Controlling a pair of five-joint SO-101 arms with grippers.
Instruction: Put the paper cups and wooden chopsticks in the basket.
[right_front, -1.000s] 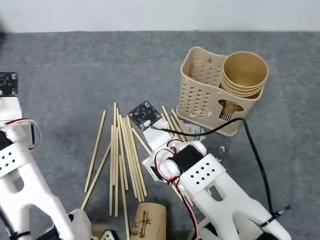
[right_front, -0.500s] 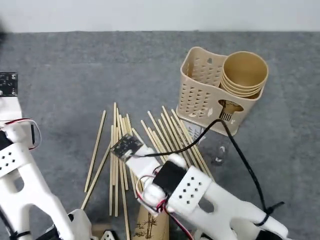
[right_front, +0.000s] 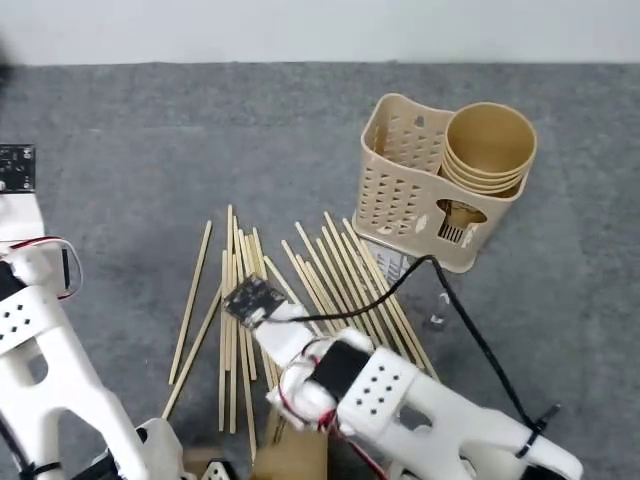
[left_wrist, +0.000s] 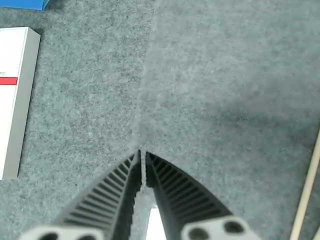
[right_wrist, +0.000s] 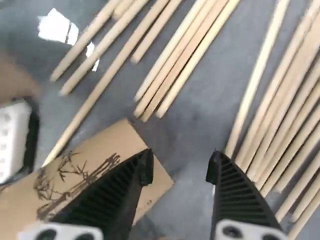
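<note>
A beige basket (right_front: 400, 190) stands at the far right, with a stack of paper cups (right_front: 488, 145) inside it. Many wooden chopsticks (right_front: 245, 310) lie scattered on the grey carpet in front of it. One more paper cup (right_wrist: 75, 187), printed with bamboo, lies on its side at the near edge, partly under the right arm (right_front: 370, 395). My right gripper (right_wrist: 180, 160) is open just above this cup's rim end, one finger over the cup and the other over chopsticks (right_wrist: 270, 125). My left gripper (left_wrist: 142, 156) is shut and empty over bare carpet at the left.
A white box (left_wrist: 12, 100) lies on the carpet beside the left gripper. The right arm's black cable (right_front: 470, 330) trails past the basket's front. The left arm (right_front: 40, 340) stands at the left edge. Bare carpet stretches across the back.
The right arm has swung from beside the basket, toward the near edge and leftward over the chopsticks, and now covers the far part of the lying cup. The left arm has not moved.
</note>
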